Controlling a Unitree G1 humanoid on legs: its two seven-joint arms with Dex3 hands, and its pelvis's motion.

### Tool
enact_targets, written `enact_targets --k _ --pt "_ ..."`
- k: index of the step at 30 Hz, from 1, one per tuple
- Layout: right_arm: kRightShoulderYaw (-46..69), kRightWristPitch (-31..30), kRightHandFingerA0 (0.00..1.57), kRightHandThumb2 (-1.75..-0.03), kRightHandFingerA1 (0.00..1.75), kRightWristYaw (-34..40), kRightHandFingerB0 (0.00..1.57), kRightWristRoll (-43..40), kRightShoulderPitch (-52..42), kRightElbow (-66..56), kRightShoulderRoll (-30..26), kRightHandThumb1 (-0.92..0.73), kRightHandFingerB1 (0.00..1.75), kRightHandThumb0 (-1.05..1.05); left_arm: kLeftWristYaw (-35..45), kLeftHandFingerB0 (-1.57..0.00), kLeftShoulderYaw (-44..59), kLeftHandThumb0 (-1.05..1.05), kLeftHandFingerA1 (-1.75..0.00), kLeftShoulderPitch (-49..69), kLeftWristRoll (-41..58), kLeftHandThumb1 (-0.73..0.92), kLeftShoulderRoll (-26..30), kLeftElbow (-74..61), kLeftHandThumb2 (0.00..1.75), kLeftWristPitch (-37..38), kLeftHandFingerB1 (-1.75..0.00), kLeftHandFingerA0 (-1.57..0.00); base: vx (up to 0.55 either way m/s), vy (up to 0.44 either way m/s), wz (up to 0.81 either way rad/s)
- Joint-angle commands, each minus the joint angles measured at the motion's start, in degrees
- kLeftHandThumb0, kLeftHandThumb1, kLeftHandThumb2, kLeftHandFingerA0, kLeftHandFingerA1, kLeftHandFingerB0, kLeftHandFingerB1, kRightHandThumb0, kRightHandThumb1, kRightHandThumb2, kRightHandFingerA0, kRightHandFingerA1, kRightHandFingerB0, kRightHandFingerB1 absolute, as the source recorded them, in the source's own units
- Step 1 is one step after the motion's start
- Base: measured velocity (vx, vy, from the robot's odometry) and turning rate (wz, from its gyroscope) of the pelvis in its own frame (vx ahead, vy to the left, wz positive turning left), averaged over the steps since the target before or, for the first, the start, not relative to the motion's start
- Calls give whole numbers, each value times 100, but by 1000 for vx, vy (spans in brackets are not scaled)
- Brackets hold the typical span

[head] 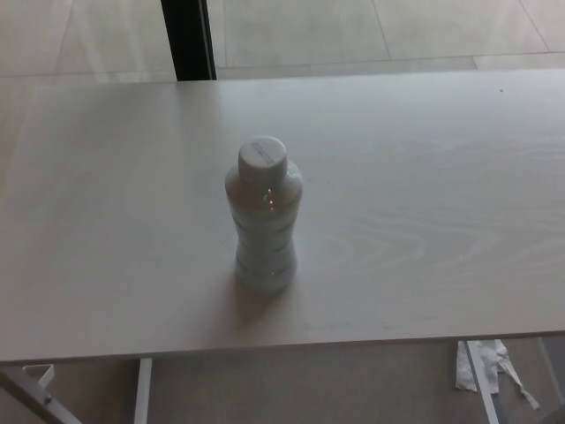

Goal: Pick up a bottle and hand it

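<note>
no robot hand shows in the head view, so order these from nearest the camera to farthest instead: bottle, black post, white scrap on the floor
1. Bottle: upright, mid-table.
2. White scrap: bottom right, below the table's near edge.
3. Black post: top, beyond the table's far edge.

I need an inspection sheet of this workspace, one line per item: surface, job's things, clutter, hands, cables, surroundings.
Surface: pale wood-grain table, its near edge in view; no spill or mark seen.
Job's things: one white plastic bottle with a white screw cap, upright, cap on, near the table's middle, touching nothing else.
Clutter: nothing seen on the table.
Hands: nothing seen; neither robot hand is in view.
Cables: nothing seen.
Surroundings: pale tiled floor beyond the table; a dark vertical post behind the far edge; white table frame parts below the near edge at left; a white crumpled item on the floor at lower right, its kind unclear.
</note>
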State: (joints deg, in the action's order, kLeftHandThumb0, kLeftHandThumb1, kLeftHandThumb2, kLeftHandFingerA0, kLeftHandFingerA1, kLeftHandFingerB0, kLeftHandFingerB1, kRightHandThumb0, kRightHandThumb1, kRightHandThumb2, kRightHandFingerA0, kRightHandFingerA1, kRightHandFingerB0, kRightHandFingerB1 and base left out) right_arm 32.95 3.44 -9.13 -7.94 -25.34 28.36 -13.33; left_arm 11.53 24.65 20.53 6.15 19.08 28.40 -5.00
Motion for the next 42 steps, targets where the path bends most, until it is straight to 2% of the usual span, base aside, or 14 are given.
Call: enact_targets --k 1,2,3,5,16,17,18,21,22,34,35,36,37,42 --pt "1358 93 33 -75 55 -706 26 -1980 -230 -970 -56 -39 45 -55 245 -13 1414 -70 -84 212 1401 42 308 -1649 79 -132 -42 -75 0 0 0" --pt "1377 67 33 -75 55 -716 26 -1973 -225 -976 -55 -39 45 -55 116 -13 1478 -70 -84 187 1363 42 291 -1769 79 -126 -42 -75 0 0 0" --pt "1371 95 38 -56 47 -743 31 -1909 -224 -984 -58 -52 33 -50 -90 0 1638 -37 -49 145 1323 27 392 -2262 89 -393 -50 0 0 0 0" --pt "1402 -47 36 -56 46 -742 31 -1928 -248 -1150 -23 -52 32 -51 -161 -13 1808 -64 -32 79 1373 52 428 -2625 56 -616 -28 -18 0 0 0" --pt "1504 -295 38 -55 47 -853 32 -2016 -261 -1333 46 -50 32 -51 -181 -28 1796 -76 -58 -977 1288 38 1101 -4421 78 -1446 -48 -39 0 0 0" --pt "1500 -294 47 -55 47 -888 32 -2010 -244 -1291 16 -49 32 -51 -134 -33 1629 -73 -50 -1109 1219 46 1109 -4463 54 -1427 -38 -43 0 0 0" --pt "1489 -304 48 -55 46 -864 33 -1981 -224 -1292 11 -49 33 -51 -105 -26 1466 -71 -52 -1187 1213 39 1089 -4638 76 -1521 -42 -39 0 0 0" --pt "1490 -257 43 -55 46 -903 35 -1991 -188 -1217 21 -49 33 -53 178 -17 432 -66 -45 -1783 1046 49 1177 -4784 55 -1958 -31 -19 0 0 0" --pt "1493 -341 34 -75 54 -875 28 -2030 -206 -1284 31 -39 44 -57 260 0 200 -36 -53 -1911 1074 24 1144 -4760 86 -2052 -49 -5 0 0 0" --pt "1366 -279 40 -77 56 -828 27 -1954 -241 -1404 21 -41 44 -61 419 -1 -2184 -68 -43 -2418 273 38 892 -4730 82 -2477 -26 -2 0 0 0" --pt "1363 -314 42 -55 47 -820 33 -1966 -243 -1429 17 -51 32 -54 426 -1 -2375 -69 -43 -2508 246 48 860 -4667 54 -2558 -27 0 0 0 0" --pt "1354 -297 40 -56 48 -824 33 -1957 -252 -1438 17 -51 33 -54 430 0 -2559 -67 -40 -2583 140 38 895 -4607 82 -2579 -24 0 0 0 0" --pt "1347 -358 41 -77 56 -795 28 -1957 -261 -1463 10 -41 45 -60 441 -3 -2763 -71 -38 -2691 13 37 927 -4496 71 -2587 -21 0 0 0 0" --pt "1344 -313 35 -55 46 -784 35 -1964 -224 -1391 -7 -50 32 -53 388 0 -3429 -71 -50 -3177 -350 40 968 -4075 84 -2761 -13 0 0 0 0"
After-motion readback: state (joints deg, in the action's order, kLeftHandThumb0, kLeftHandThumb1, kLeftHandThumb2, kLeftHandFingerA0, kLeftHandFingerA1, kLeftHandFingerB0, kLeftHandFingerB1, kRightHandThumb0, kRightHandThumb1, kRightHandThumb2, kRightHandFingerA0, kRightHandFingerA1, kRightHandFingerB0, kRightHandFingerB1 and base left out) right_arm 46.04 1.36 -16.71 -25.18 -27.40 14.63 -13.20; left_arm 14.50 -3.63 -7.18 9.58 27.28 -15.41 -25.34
